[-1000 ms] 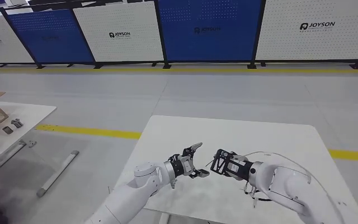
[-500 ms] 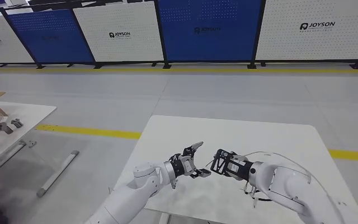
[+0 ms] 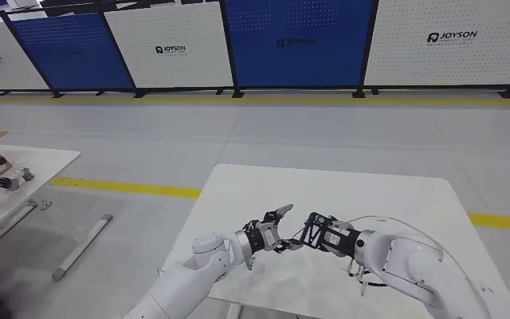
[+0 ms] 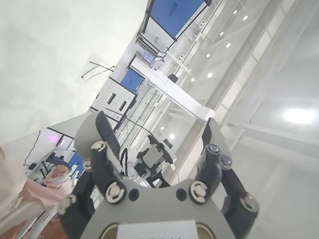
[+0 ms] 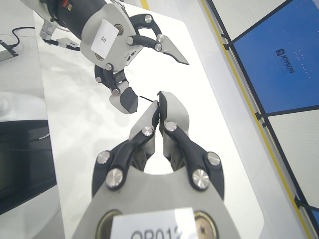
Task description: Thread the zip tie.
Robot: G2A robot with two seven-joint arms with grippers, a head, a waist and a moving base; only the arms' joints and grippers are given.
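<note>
A white worktop [image 3: 382, 191] stands on a pale floor crossed by a yellow line [image 3: 127, 187], with blue and white pegboard panels [image 3: 299, 44] behind.

My right jaws are pressed together on the zip tie [image 5: 147, 98], a thin black strip whose short free end pokes out toward my left jaws. Those stand wide apart, the lower pad [image 5: 127, 101] just beside that end; I cannot tell whether it touches. Both pairs hang above the worktop, nose to nose.

I judge the tie featherlight, springy and slick, thin enough to twist out of a loose pinch. I would take it flat between the pads close to the tip, where it bends least.

The right wrist view gives me the tip and the gap beside it. The top view gives the two arms meeting over the worktop, with the tie a mere hairline. The left wrist view adds thin dark strips [image 4: 98, 70] lying on the worktop, perhaps spare ties.
</note>
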